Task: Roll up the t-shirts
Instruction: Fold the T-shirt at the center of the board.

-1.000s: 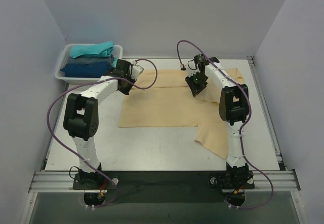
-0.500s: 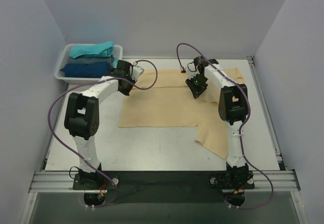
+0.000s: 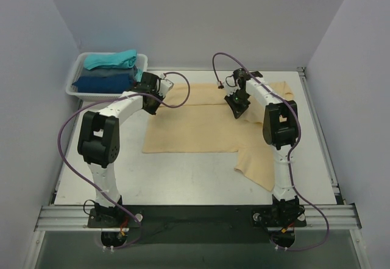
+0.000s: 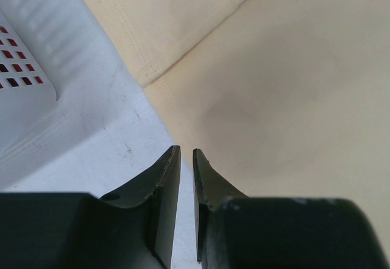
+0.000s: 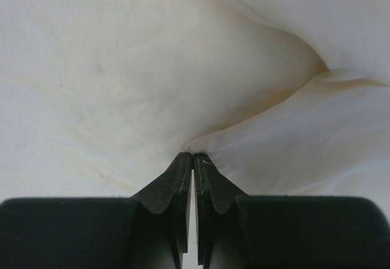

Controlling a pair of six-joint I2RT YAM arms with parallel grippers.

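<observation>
I find nothing to read here: no word, label, brand mark or number shows on the shirt (image 3: 195,129) or on the basket (image 3: 72,81), and none anywhere else in my views.

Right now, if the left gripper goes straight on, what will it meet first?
The left gripper points down at the side edge of the beige t-shirt on the table. It would probably meet that cloth edge first, though depth is unclear.
</observation>
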